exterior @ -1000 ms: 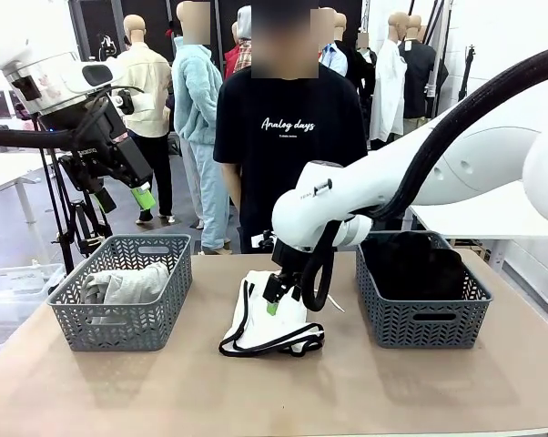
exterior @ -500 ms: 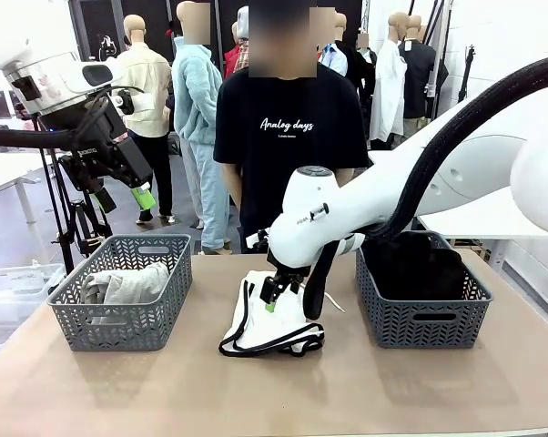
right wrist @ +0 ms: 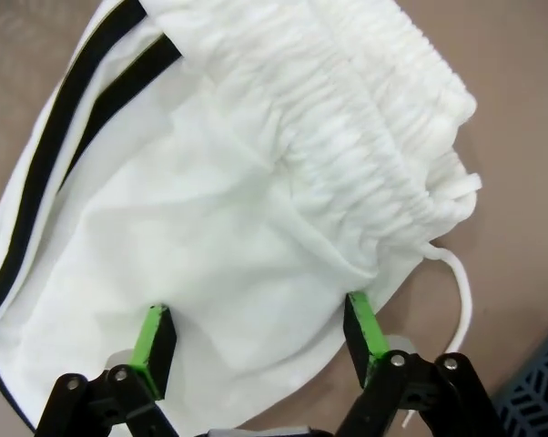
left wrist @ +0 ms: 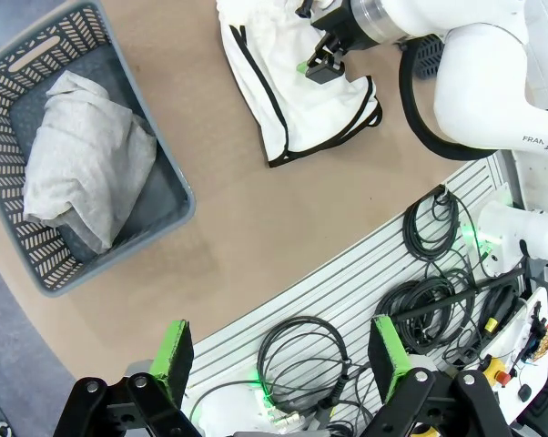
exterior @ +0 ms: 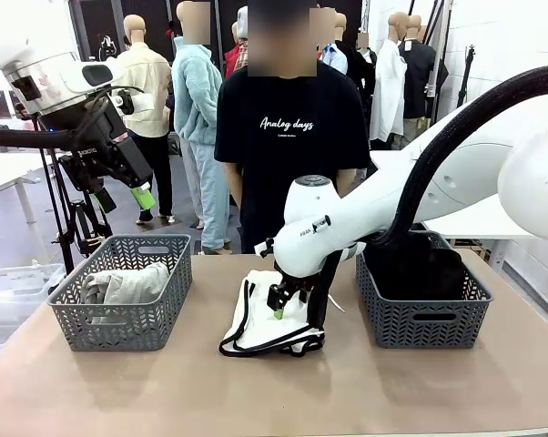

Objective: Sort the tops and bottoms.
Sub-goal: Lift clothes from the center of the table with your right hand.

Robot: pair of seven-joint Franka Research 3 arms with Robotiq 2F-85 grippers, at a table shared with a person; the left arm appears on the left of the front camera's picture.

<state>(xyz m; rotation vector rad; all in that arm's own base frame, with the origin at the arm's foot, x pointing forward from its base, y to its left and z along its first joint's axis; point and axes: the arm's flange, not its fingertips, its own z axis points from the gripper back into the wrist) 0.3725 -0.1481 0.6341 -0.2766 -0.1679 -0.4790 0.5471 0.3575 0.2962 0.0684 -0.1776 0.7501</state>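
One pair of white shorts, black-piped, crumpled; right claw spread wide, pads pressing the fabric.

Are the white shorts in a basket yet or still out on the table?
Out: white shorts lie crumpled on the table between the baskets, right gripper open over them.

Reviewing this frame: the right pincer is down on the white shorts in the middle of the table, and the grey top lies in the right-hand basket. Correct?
Not quite. The grey top lies in the left-hand basket, as the front view shows; the right-hand basket holds black garments. The right pincer is indeed down on the white shorts mid-table.
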